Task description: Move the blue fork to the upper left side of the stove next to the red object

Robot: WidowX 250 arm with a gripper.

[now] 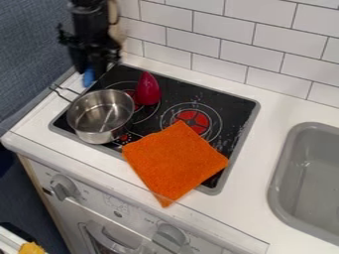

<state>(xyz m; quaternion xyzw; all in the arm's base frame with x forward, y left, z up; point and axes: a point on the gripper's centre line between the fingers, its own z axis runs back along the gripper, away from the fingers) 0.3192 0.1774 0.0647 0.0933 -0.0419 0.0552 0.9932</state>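
At the upper left of the stove hangs the black gripper, low over the stove's back left corner. Just below it, on its left side, shows a small blue piece, seemingly part of the blue fork; the rest is hidden behind the gripper. Whether the gripper holds it or only stands beside it cannot be made out. The red object, pointed at the top, stands on the back left part of the black stove, to the right of the gripper.
A steel pot stands at the stove's left, in front of the gripper, its handle pointing to the upper left. An orange cloth lies over the stove's front edge. A grey sink is at the right, and a tiled wall runs behind.
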